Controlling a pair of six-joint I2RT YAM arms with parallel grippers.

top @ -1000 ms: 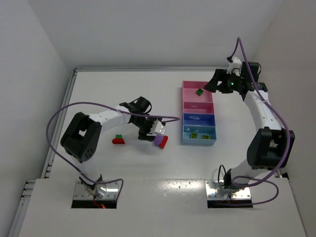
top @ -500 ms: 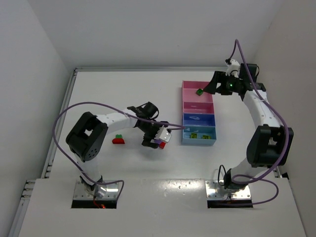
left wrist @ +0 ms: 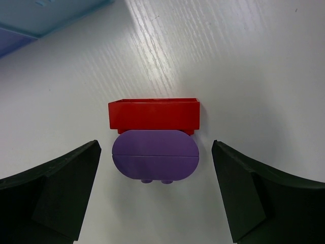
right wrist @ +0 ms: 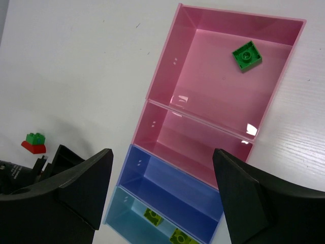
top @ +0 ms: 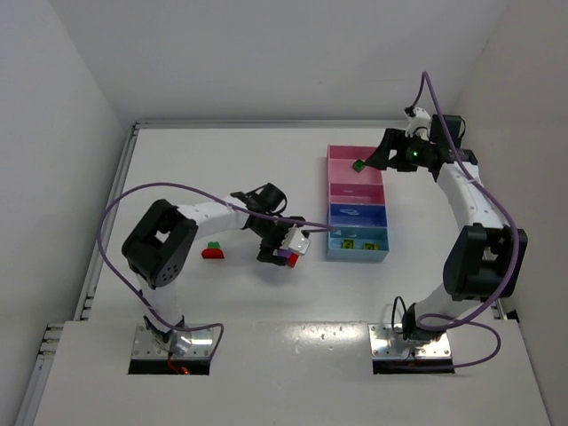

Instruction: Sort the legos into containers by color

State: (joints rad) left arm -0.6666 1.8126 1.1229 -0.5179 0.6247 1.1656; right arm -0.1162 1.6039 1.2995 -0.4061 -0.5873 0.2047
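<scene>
Since a second ago the left arm has swung right and lower, and its left pincer point(top: 282, 250) has spread wide over the purple-and-red pair it was beside before. Farthest left on the white bench point(top: 222, 169) lies a small red brick with a green brick on top point(top: 213, 252), apart from the arm. Just to its right the left pincer hangs over the pair. The wrist view shows the purple brick point(left wrist: 155, 157) lying flat with the red brick point(left wrist: 154, 114) touching its far side, only the purple one between the two dark fingers point(left wrist: 56, 193), which stand clear of it on either side.

Right of that sits the tray point(top: 330, 191), running from far to near: large pink compartment, smaller pink, dark blue, light blue. One green brick point(right wrist: 247, 56) lies in the large pink compartment near the middle of its far side, and two yellow-green bricks point(right wrist: 152, 217) lie in the light blue one. Furthest right, the right pincer point(top: 376, 158) hovers above the tray's far end, spread apart and gripping nothing.
</scene>
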